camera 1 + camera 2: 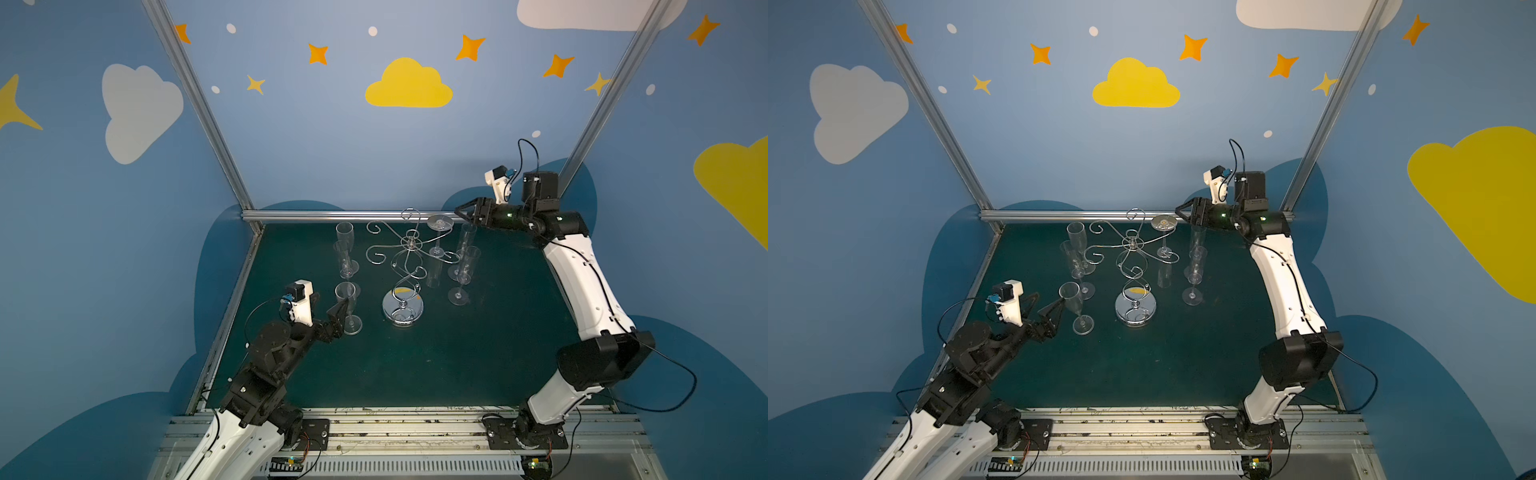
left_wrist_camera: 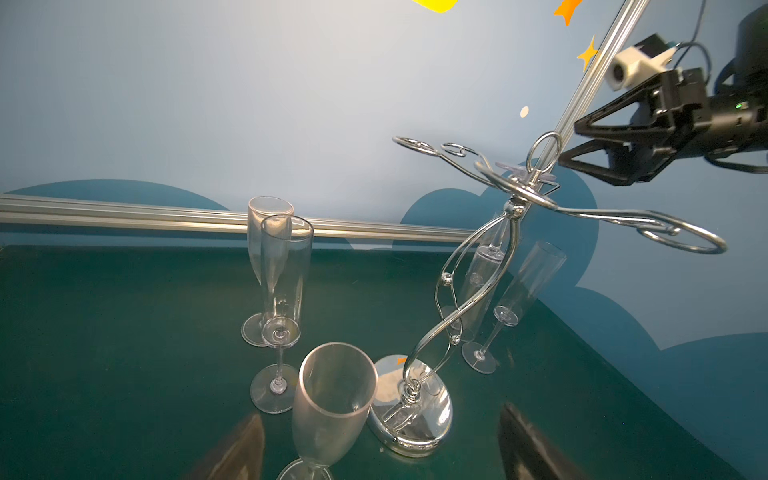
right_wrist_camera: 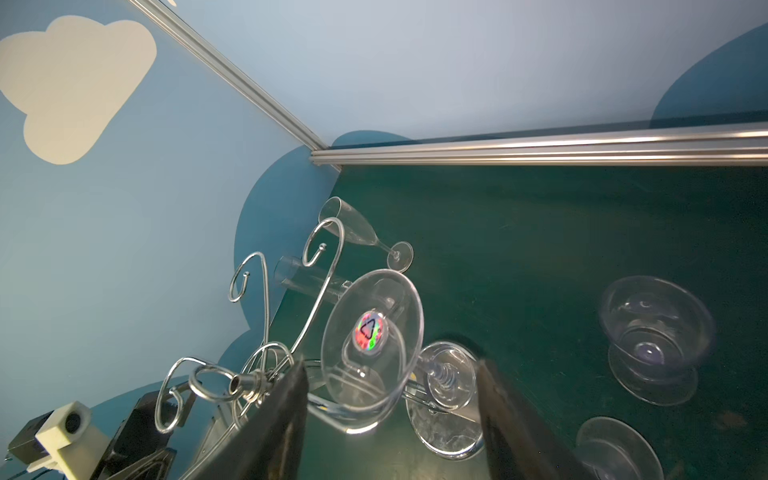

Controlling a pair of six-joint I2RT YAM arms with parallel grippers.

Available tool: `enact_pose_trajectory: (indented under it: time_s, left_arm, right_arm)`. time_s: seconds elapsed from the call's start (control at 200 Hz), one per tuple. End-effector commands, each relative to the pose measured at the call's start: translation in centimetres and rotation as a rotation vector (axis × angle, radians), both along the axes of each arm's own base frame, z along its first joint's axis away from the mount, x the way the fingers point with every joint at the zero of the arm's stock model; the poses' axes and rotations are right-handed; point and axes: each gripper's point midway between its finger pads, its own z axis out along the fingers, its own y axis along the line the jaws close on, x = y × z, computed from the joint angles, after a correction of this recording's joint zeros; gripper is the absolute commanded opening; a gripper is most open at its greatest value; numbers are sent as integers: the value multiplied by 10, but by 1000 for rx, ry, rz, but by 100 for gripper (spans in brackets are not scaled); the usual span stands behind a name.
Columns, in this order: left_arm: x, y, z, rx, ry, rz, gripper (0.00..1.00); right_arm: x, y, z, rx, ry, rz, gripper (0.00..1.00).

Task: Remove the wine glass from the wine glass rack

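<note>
One clear plastic wine glass (image 1: 436, 252) hangs upside down on the shiny chrome wire rack (image 1: 409, 244). Its round foot (image 3: 372, 332) sits on top of a curled scroll arm on the far right side, and its bowl points down toward the dark green table mat (image 1: 415, 365). That's the one to go for.

The right gripper (image 1: 460, 212) is up at foot height, just beside that disc, with its jaws apart and nothing between them yet. In the right wrist view the two dark fingers (image 3: 286, 415) frame the foot, with clear gaps on both sides. So this looks like the approach step, with the grasp not yet made.

Next, I'd say, it needs to move forward a touch and close on the foot or the stem under it. Then the glass has to slide outward along the scroll's opening rather than lift straight up, or the wire will catch it.

Further out, the left gripper (image 1: 1049, 301) is down low and wide open around an upright clear flute (image 1: 347, 305) on the mat. It isn't touching it as far as I can see. More flutes stand on either side of the rack's mirror base (image 1: 403, 309).
</note>
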Motion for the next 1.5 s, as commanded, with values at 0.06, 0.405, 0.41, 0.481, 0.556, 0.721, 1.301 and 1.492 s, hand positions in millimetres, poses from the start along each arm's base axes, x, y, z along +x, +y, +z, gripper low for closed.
enact_pose_trajectory:
  time_s: [0.06, 0.405, 0.41, 0.481, 0.556, 0.721, 1.301, 1.492]
  left_arm:
    - [-6, -4, 0, -28, 22, -32, 87]
    - [-6, -5, -8, -43, 37, -36, 87]
    - [-6, -5, -7, -44, 36, -36, 87]
    - [-7, -5, -8, -46, 38, -36, 87]
    - [-7, -4, -10, -46, 41, -35, 87]
    - [-8, -2, -10, -47, 40, -27, 87]
    - [-11, 1, -9, -46, 33, -19, 88]
    - [-13, 3, -8, -48, 28, -15, 88]
  right_arm:
    - [8, 14, 0, 79, 58, 72, 59]
    - [16, 38, -15, 181, 146, 179, 49]
    - [16, 38, -15, 182, 146, 182, 49]
    - [14, 42, -17, 193, 158, 205, 46]
    - [12, 45, -19, 198, 170, 219, 43]
    - [10, 47, -18, 201, 164, 229, 36]
    - [6, 53, -13, 218, 157, 243, 11]
    - [7, 55, -8, 264, 155, 245, 0]
